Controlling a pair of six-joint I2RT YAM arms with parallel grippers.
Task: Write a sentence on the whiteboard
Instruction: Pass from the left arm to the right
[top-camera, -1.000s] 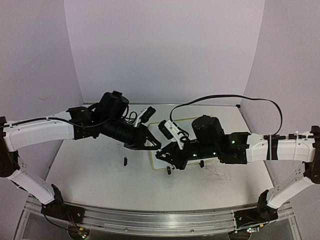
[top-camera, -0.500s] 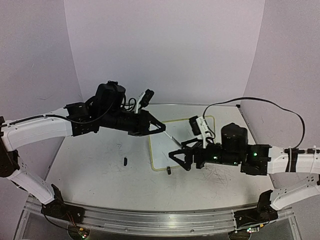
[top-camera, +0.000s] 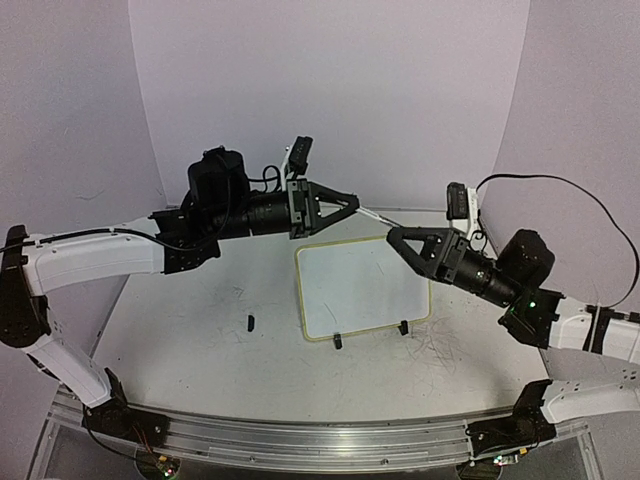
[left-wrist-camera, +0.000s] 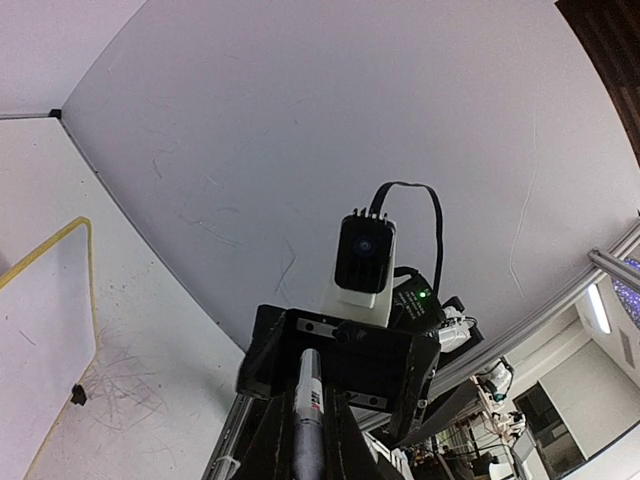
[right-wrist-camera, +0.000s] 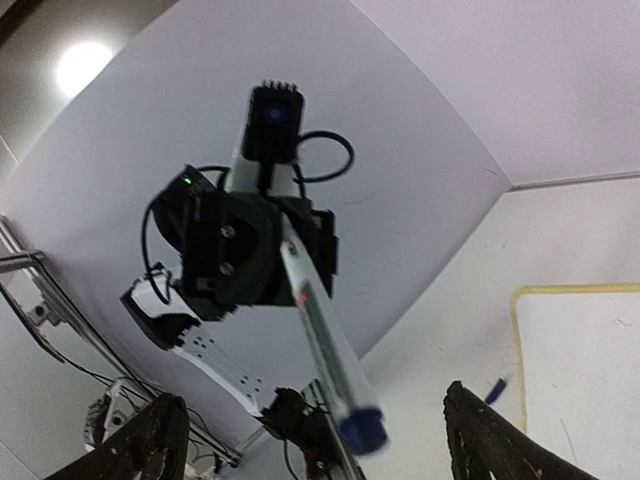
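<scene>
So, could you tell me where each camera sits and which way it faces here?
Top external: fixed high behind the robot, looking down at the whiteboard; left gripper and right gripper both show.
Left wrist: on the left arm, facing the right arm's camera; own fingers grip the marker.
Right wrist: on the right arm, facing the left gripper; own fingers spread at bottom.
Shared: both wrist views show the marker and a whiteboard edge.

Small black piece (top-camera: 250, 322) lies lower left of centre on white worktop (top-camera: 190, 360). Grey scribbles (top-camera: 440, 350) lower right.
</scene>
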